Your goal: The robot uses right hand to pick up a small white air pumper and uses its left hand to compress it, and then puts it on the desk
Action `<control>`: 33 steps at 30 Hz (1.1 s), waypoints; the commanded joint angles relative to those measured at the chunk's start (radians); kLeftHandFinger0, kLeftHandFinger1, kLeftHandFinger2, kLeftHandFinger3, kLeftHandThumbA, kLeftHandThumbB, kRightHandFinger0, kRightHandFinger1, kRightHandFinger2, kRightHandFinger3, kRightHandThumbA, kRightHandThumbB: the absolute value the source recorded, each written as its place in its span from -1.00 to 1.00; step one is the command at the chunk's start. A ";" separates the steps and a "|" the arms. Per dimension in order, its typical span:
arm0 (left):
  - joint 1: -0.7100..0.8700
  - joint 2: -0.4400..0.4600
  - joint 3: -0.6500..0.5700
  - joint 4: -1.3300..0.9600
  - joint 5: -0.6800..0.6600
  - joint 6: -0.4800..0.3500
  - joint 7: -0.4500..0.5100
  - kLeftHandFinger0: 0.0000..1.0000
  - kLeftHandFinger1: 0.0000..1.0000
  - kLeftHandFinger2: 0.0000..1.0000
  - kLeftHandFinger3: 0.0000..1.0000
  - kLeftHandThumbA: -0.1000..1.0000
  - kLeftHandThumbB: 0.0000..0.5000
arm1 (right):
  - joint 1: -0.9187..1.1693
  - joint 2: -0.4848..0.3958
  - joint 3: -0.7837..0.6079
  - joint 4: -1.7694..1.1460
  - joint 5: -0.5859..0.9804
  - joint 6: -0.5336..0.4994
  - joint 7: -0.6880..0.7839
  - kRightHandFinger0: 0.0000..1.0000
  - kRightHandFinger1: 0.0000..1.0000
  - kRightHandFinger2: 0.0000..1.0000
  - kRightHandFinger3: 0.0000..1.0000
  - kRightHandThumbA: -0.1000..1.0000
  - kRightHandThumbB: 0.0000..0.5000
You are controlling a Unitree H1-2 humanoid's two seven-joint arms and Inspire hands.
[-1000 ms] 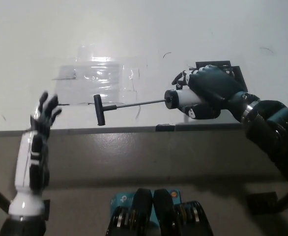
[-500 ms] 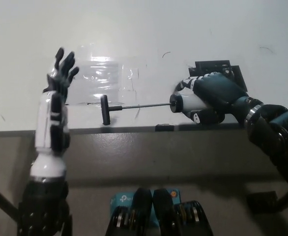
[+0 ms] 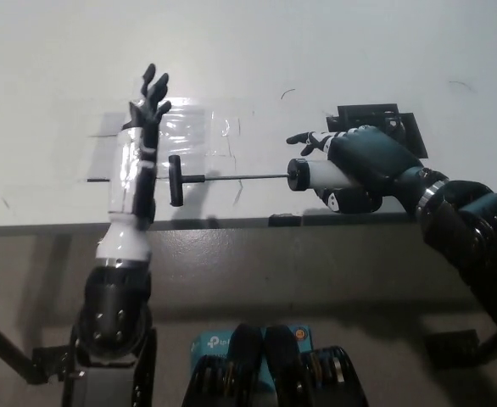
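Note:
My black right hand [image 3: 363,165] is shut on the white barrel of the small air pumper [image 3: 312,174], holding it level above the desk. Its thin rod runs left to a black T-handle [image 3: 175,180], fully drawn out. My white left hand [image 3: 138,153] stands edge-on just left of the T-handle with its fingers stretched upward and apart, holding nothing. Whether the palm touches the handle cannot be told.
A white desk [image 3: 248,59] fills the upper picture; its front edge [image 3: 62,225] runs across the middle. A patch of clear tape [image 3: 189,136] lies under the left hand. A black flat object [image 3: 405,123] lies behind my right hand.
My left arm has risen and swung right, from the desk's front edge to right beside the T-handle. The right hand has kept the pumper nearly still.

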 commanded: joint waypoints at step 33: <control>-0.067 -0.044 -0.128 0.098 0.140 -0.022 0.087 1.00 1.00 1.00 1.00 1.00 -0.09 | -0.082 0.078 0.018 -0.088 -0.078 0.063 0.103 -0.98 -0.24 0.34 0.16 -1.00 -0.34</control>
